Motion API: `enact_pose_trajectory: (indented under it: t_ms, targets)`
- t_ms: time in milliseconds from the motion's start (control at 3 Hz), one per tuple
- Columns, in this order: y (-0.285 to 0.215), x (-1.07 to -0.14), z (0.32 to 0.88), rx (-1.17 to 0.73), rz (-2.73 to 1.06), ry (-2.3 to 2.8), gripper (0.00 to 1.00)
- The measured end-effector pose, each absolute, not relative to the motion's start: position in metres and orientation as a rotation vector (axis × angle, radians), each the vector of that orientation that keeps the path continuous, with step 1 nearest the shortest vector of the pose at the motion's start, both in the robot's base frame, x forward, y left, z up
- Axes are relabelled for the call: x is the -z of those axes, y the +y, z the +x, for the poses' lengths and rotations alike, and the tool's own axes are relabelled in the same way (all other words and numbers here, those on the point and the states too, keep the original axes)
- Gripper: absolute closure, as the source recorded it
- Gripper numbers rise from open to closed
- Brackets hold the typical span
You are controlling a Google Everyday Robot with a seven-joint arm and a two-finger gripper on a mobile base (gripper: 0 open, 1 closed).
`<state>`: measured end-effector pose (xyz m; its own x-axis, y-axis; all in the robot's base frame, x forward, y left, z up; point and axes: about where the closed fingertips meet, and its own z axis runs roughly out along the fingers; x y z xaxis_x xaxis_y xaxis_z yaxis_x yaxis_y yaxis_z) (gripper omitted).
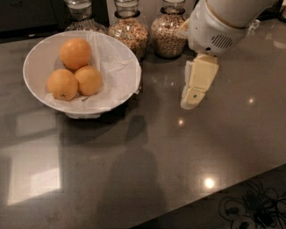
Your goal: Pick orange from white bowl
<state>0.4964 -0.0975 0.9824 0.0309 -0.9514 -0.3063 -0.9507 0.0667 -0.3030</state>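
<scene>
The white bowl (32,67), lined with crumpled white paper, stands on the dark table at the left. Three oranges lie in it. The orange (75,53), the largest and deepest in colour, is at the back. Two smaller, paler oranges (61,84) (88,79) lie in front of it. My gripper (195,87) hangs cream-coloured under the white wrist (214,27). It is to the right of the bowl, apart from it and above the table, pointing down.
Glass jars of grains (128,27) (168,30) and another jar (82,13) stand along the back edge behind the bowl. The dark glossy table (147,156) spreads in front. Cables (250,210) lie on the floor at the bottom right.
</scene>
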Motion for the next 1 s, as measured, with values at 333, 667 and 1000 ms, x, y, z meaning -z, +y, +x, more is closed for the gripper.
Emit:
enact_pose_trajectory:
  t_ms: [333,667,1000]
  targets:
    - [-0.0344,-0.9974,0.5134,-0.067,-1.952,1.769,0.0]
    - [-0.0343,-0.9974,0.5134,-0.067,-1.951,1.769,0.0]
    - [-0.0292,-0.9997,0.5144,-0.079,-1.941,1.745,0.0]
